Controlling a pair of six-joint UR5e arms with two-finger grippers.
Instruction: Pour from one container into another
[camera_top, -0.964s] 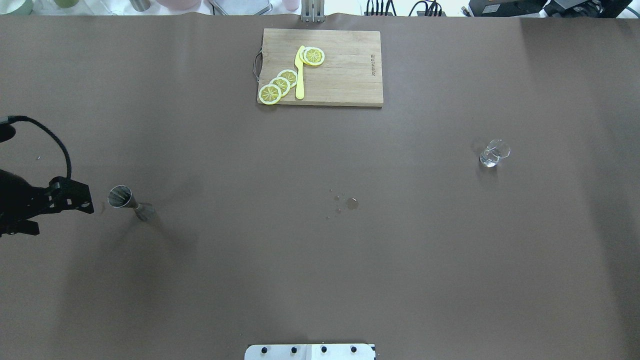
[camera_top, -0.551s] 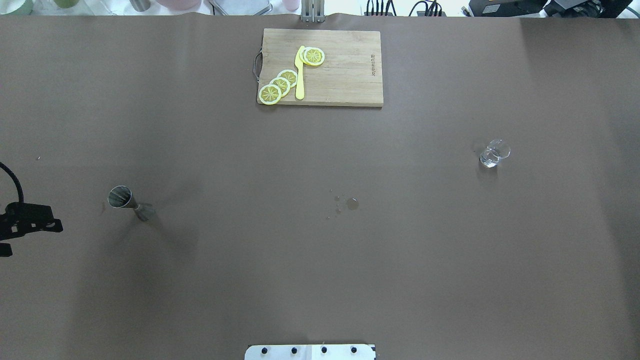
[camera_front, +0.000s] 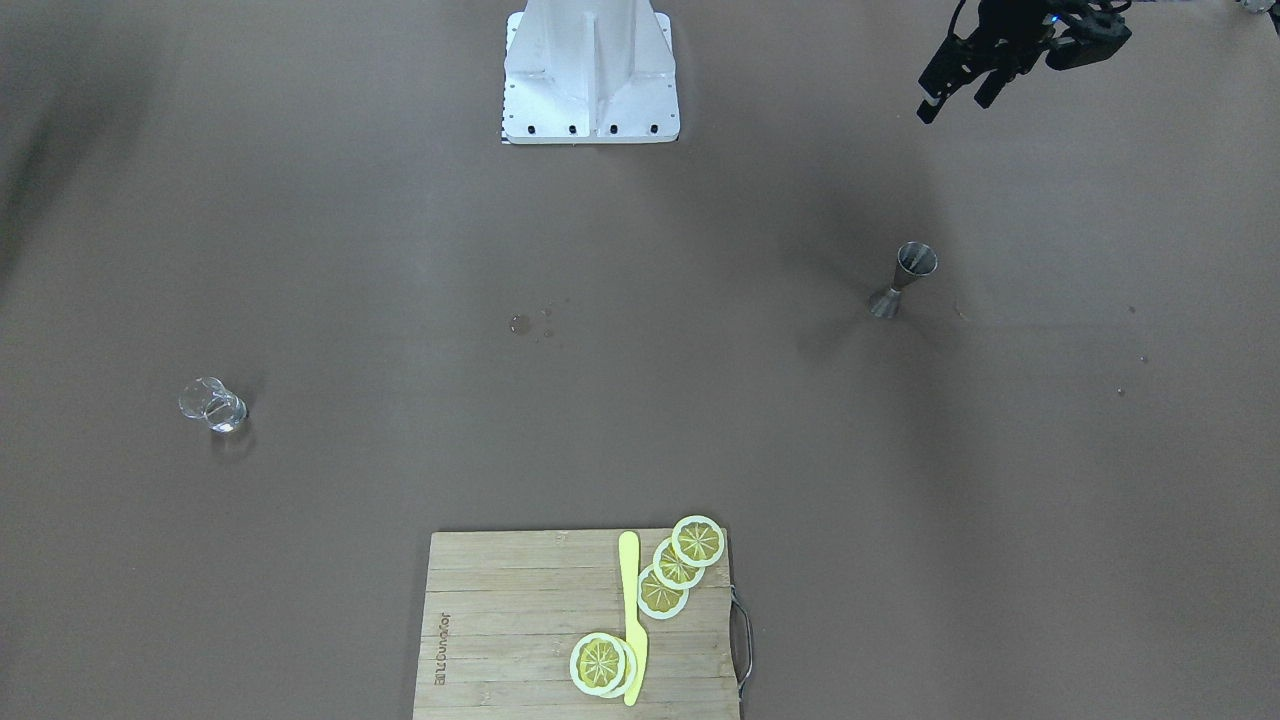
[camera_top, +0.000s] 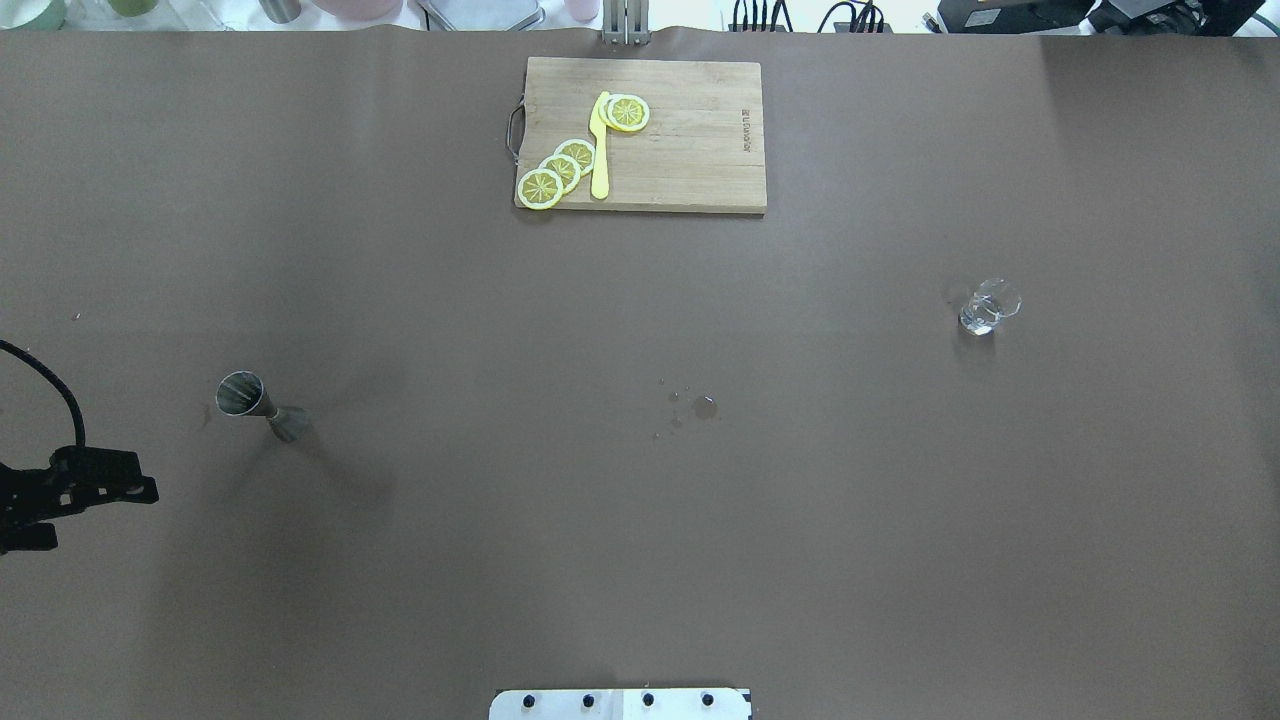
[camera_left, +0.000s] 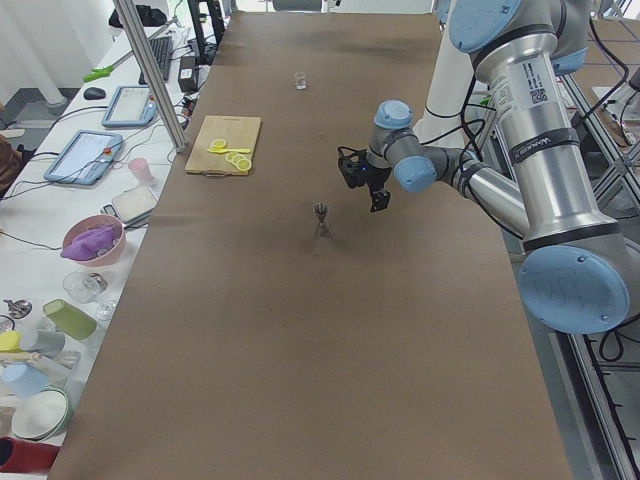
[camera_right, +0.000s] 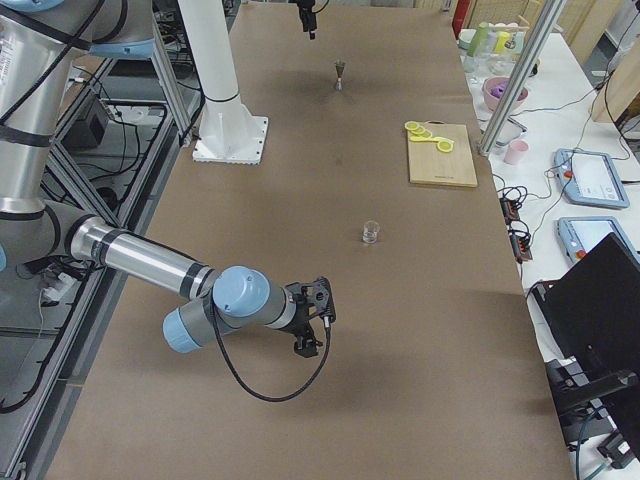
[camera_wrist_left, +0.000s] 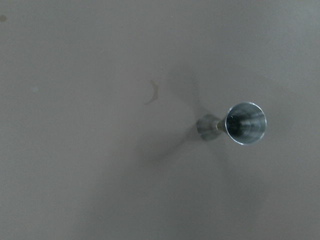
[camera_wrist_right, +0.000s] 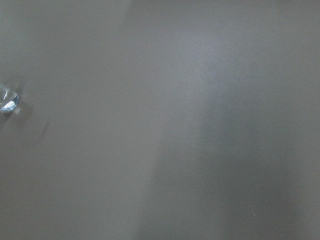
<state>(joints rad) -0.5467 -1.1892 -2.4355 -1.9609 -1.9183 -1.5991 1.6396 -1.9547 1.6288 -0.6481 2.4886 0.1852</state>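
The small clear glass cup (camera_top: 988, 308) stands upright on the brown table, far right in the overhead view, also seen as the cup (camera_front: 212, 405) and at the edge of the right wrist view (camera_wrist_right: 7, 100). The steel jigger (camera_top: 255, 400) stands upright at the left, open cone up (camera_wrist_left: 245, 123) (camera_front: 905, 278). My left gripper (camera_top: 95, 510) (camera_front: 955, 100) hangs open and empty, apart from the jigger on the far side of it. My right gripper (camera_right: 312, 320) shows only in the exterior right view, well short of the cup (camera_right: 371, 232); it is open and empty.
A wooden cutting board (camera_top: 690, 140) with lemon slices (camera_top: 560, 170) and a yellow knife (camera_top: 600, 150) lies at the far middle. A few spilled drops (camera_top: 700, 407) mark the table's centre. The robot's base (camera_front: 590, 70) stands at the near edge.
My left gripper has drawn away from the jigger, first toward the view's left edge, then back in nearer the robot. The jigger and cup have not moved.
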